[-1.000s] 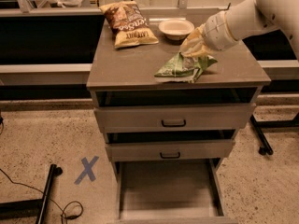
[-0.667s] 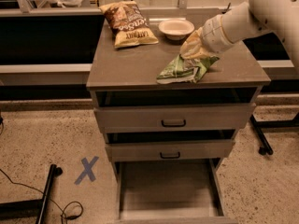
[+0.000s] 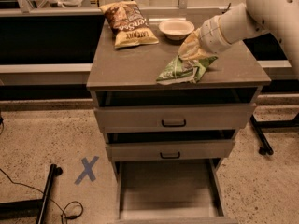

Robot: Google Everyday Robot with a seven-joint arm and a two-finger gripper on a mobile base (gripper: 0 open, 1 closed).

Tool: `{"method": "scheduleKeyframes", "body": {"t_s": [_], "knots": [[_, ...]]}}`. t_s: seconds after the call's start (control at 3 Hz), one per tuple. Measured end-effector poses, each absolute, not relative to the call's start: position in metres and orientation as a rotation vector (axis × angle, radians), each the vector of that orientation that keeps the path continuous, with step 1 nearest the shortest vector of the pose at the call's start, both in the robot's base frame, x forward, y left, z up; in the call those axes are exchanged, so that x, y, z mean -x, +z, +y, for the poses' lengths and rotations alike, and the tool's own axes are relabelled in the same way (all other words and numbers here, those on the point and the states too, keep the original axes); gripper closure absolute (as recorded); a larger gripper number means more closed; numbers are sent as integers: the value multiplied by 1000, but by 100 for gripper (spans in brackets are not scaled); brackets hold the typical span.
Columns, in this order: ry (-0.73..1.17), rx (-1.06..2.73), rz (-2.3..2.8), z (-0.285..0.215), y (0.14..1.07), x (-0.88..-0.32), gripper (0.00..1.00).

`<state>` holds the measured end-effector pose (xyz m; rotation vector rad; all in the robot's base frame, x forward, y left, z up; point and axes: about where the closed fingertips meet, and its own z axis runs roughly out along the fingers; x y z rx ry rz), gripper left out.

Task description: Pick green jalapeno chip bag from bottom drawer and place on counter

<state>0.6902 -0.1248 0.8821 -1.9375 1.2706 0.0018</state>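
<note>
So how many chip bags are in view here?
2. The green jalapeno chip bag lies front right on the counter, with the gripper at its top edge; the brown-and-yellow chip bag lies at the back left. More could hide inside the upper drawers.

Single camera view only. High vantage in front of cabinet, facing it square-on, tilted steeply down. Medium range: whole desk (image 3: 135,64) in frame, its far edge near top of frame. Two upper drawers (image 3: 174,118) at centre. Open bottom drawer (image 3: 168,190) at lower edge, its front cut by frame bottom. Floor with blue tape X (image 3: 88,169) visible at left. Arm enters from upper right corner. End effector (image 3: 194,48) sits over right half of desk, at top of green jalapeno chip bag (image 3: 180,71).
</note>
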Motion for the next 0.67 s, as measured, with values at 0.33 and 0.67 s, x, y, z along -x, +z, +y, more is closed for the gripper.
{"method": "scheduleKeyframes", "body": {"t_s": [0.33,0.67], "knots": [[7,1940,1269,-122,880,-691,17],[-2,1960,1248,-119,895,-690,0]]}}
